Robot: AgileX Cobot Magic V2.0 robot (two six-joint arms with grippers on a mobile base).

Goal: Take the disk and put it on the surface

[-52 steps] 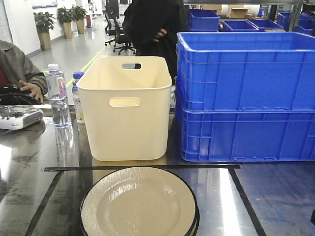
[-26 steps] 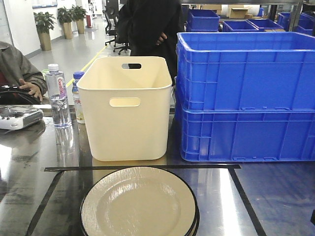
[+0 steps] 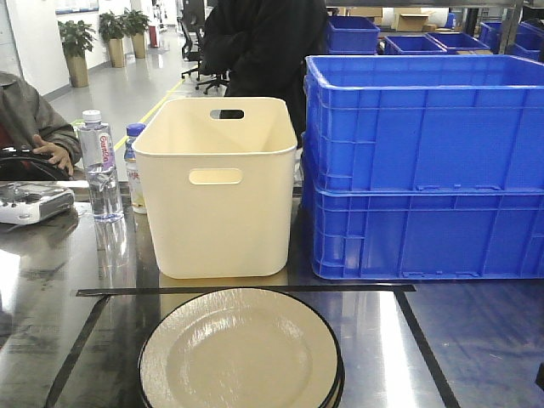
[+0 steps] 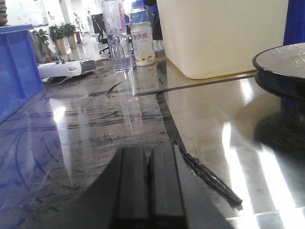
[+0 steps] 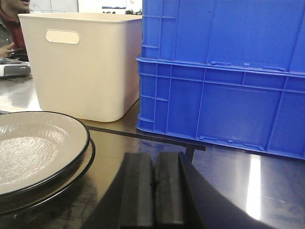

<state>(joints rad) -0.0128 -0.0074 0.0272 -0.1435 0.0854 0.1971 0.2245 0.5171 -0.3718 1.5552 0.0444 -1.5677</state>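
The disk (image 3: 240,353) is a cream plate with a black rim, the top one of a stack inside the black tape rectangle on the shiny metal surface (image 3: 382,340). In the left wrist view the disk (image 4: 281,59) lies off to the right of my left gripper (image 4: 148,151), which is shut on nothing and hangs low over the surface (image 4: 205,114). In the right wrist view the disk (image 5: 33,145) is to the left of my right gripper (image 5: 154,157), also shut and empty, above the surface (image 5: 228,167). Neither gripper touches the disk.
A cream bin (image 3: 217,200) stands just behind the plates, with stacked blue crates (image 3: 425,161) to its right. Two bottles (image 3: 99,166) and a white device (image 3: 30,202) sit at the left by a seated person (image 3: 34,119). Another blue crate (image 4: 16,67) is left of my left gripper.
My left gripper has moved lower and turned a little, and the standing person behind the bin has shifted a little. The plates and table objects have not moved.
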